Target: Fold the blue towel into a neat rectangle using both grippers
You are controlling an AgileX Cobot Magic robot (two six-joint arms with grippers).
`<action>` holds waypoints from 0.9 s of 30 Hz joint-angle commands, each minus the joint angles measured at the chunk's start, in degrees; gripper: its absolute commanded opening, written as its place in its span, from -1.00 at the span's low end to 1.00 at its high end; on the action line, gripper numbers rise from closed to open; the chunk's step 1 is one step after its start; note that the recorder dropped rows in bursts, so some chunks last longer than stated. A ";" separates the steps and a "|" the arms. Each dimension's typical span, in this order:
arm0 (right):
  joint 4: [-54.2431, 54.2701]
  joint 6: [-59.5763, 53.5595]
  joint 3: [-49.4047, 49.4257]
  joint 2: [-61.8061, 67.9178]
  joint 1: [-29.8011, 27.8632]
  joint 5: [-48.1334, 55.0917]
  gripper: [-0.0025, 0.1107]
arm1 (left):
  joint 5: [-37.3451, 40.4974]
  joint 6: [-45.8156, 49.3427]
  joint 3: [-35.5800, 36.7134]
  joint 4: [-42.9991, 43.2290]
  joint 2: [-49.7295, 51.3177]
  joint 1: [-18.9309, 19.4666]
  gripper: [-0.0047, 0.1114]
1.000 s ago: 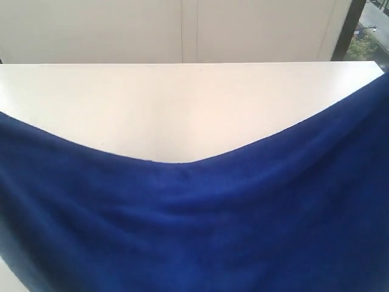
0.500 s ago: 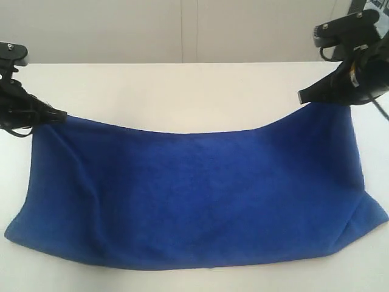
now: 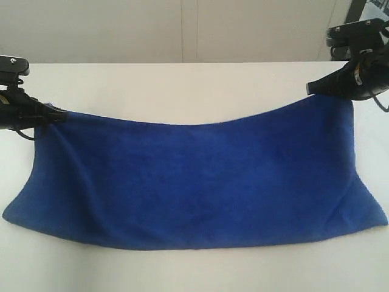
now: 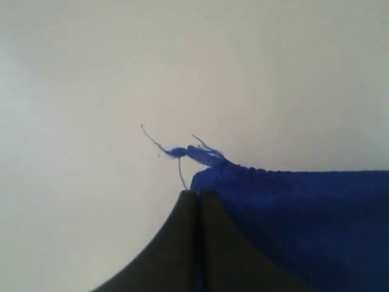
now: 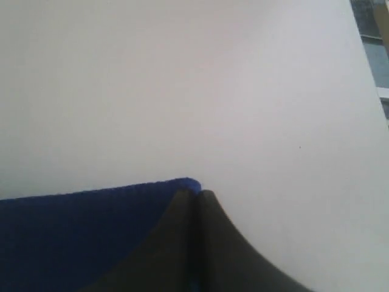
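Observation:
The blue towel [image 3: 194,179] hangs stretched between both grippers, its upper edge sagging in the middle and its lower part resting on the white table [image 3: 182,85]. My left gripper [image 3: 61,114] is shut on the towel's upper left corner. In the left wrist view the pinched jaws [image 4: 196,193] hold that corner of the towel [image 4: 304,213], with loose threads [image 4: 182,149] sticking out. My right gripper [image 3: 311,89] is shut on the upper right corner. The right wrist view shows its jaws [image 5: 196,193] pressed together on the towel [image 5: 79,237].
A pale wall panel [image 3: 182,30] stands behind the table's far edge. A dark window frame [image 3: 357,12] shows at the far right. Bare tabletop [image 3: 182,271] lies in front of the towel and beyond it.
The towel, which filled the view a second ago, has been carried away from the camera and lowered. Over the last half second both grippers moved slightly further back, the top edge still sagging.

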 commanded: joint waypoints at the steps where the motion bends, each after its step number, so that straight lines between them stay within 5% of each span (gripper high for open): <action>1: -0.85 0.46 -0.41 1.29 -2.26 -5.59 -0.96 | -1.95 -0.58 -1.15 -0.21 2.59 1.80 -0.92; 7: -0.85 0.46 -0.41 6.89 -3.70 -10.59 -0.96 | -10.74 -0.32 -1.15 -0.21 7.45 1.80 -0.92; 13: -0.74 0.46 -0.91 7.86 -4.12 -12.20 -0.95 | -11.57 -0.32 -1.15 -0.21 9.42 1.80 -0.92; 16: -0.74 0.46 -1.04 7.86 -4.12 -12.65 -0.66 | -11.62 -0.32 -1.15 -0.21 9.61 1.80 -0.58; 19: -0.74 0.46 -1.13 7.86 -4.12 -12.02 -0.27 | -12.89 -0.32 -1.15 -0.21 9.61 1.80 0.03; 27: -0.49 1.93 -4.19 6.17 -4.12 -0.40 -0.18 | -13.17 -0.19 -1.15 -0.21 7.87 1.83 0.14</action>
